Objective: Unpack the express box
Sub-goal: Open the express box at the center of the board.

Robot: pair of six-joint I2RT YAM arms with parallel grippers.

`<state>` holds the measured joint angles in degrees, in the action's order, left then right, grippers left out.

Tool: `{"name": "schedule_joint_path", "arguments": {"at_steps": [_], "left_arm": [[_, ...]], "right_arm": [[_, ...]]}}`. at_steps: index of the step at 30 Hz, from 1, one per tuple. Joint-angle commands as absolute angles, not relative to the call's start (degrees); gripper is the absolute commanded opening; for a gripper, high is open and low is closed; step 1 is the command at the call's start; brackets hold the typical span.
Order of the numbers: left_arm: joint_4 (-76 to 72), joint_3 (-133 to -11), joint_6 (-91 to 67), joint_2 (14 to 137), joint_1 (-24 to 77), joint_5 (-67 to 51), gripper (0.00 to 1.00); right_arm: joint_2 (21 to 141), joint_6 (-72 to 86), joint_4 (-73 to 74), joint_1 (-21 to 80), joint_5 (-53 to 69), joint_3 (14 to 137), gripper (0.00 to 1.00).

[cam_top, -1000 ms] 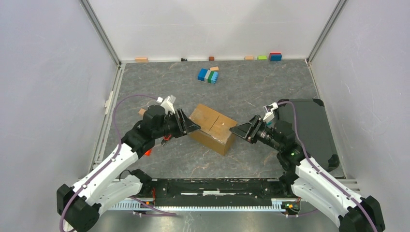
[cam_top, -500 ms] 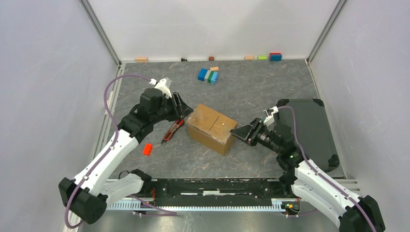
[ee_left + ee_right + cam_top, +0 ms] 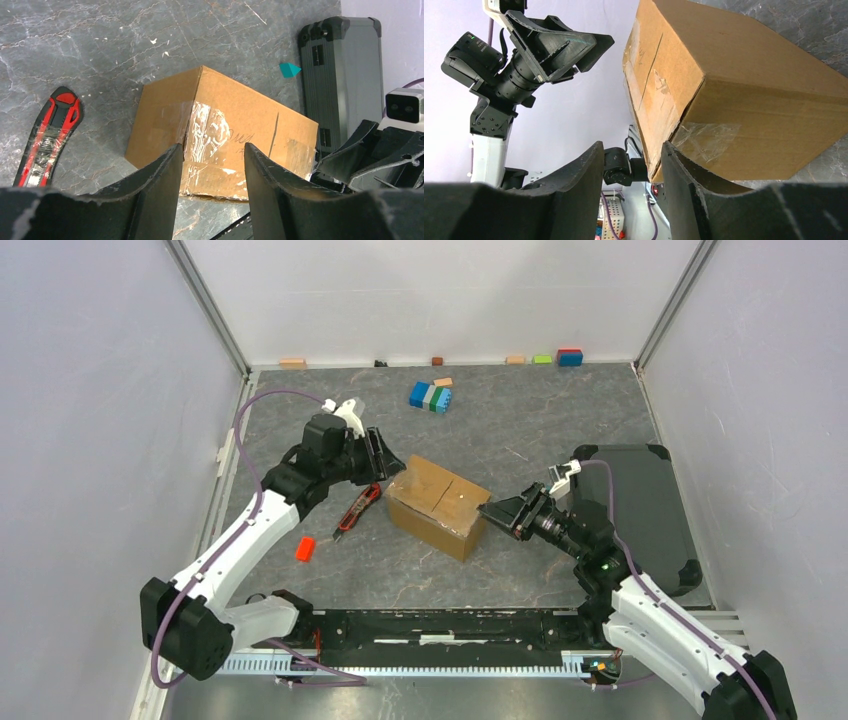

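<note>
The left arm (image 3: 240,540) reaches from its base at the table's (image 3: 540,440) near edge, up along the left side, then bends at the wrist toward the middle. The left gripper (image 3: 383,460) points at the far-left corner of the express box (image 3: 437,505), just beside it and apart from it in the right wrist view. Its jaws stand about half open and hold nothing. Below that wrist a red utility knife (image 3: 357,510) lies flat on the table, just left of the box, and a small red block (image 3: 305,548) lies nearer the near-left corner.

The box sits at the middle of the table, flaps closed and taped along the seam, turned at an angle to the table's edges.

The right arm (image 3: 650,615) stretches low from the near-right toward the box. The right gripper (image 3: 492,512) is level with the box's right corner, with its jaws parted either side of that corner's edge. Whether they touch the cardboard cannot be told, and nothing is gripped. Behind it a black case (image 3: 640,505) lies by the right edge.
</note>
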<state>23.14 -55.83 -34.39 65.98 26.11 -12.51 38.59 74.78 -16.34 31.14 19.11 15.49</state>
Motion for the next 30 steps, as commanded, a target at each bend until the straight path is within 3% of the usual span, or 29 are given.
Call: {"name": "schedule_joint_path", "arguments": {"at_steps": [1,30], "left_arm": [[19.34,-55.73,-32.86,66.02,25.96,-14.55,0.55],[16.36,-53.02,-34.44,67.06,25.93,-16.45,0.54]], "right_arm": [[38.89,75.93,-19.74,31.4,18.02,15.12,0.5],[40.01,77.29,-21.49,31.5,17.75,14.16,0.49]]}}
